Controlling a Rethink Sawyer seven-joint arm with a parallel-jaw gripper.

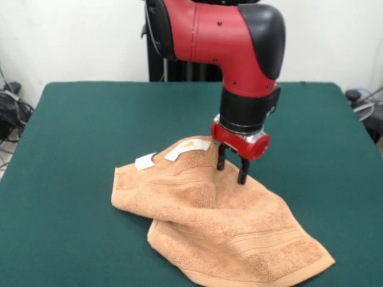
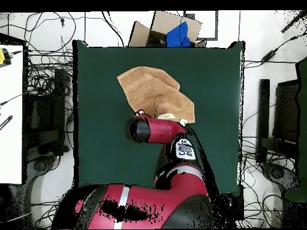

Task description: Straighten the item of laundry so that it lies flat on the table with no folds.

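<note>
Currently the towel (image 1: 215, 227) sits rumpled on the table (image 1: 78, 137), toward the edge opposite the robot and roughly midway between the side edges. Orange-tan terry, looped nap, woven border bands visible along the lower flap. Shape is irregular: one layer folded over another, a diagonal crease running through the middle, one corner pointing at the table's edge nearest the front camera. Two white tags (image 1: 187, 149) lie on the upturned edge on the robot's side; one carries a small yellow mark.

Gripper (image 1: 232, 170) is down on the towel near that tagged edge. Two black fingers (image 1: 243, 170) stand wide apart with their tips pressed into the pile; cloth bunches up between and around them, but it is open, not clamped on the towel.

Table cover is plain dark green cloth, flat and matte.

Overhead view gives the towel's outline, a lopsided quadrilateral, but the red arm (image 2: 159, 129) hides the gripper there. Front view alone shows the fingers.
</note>
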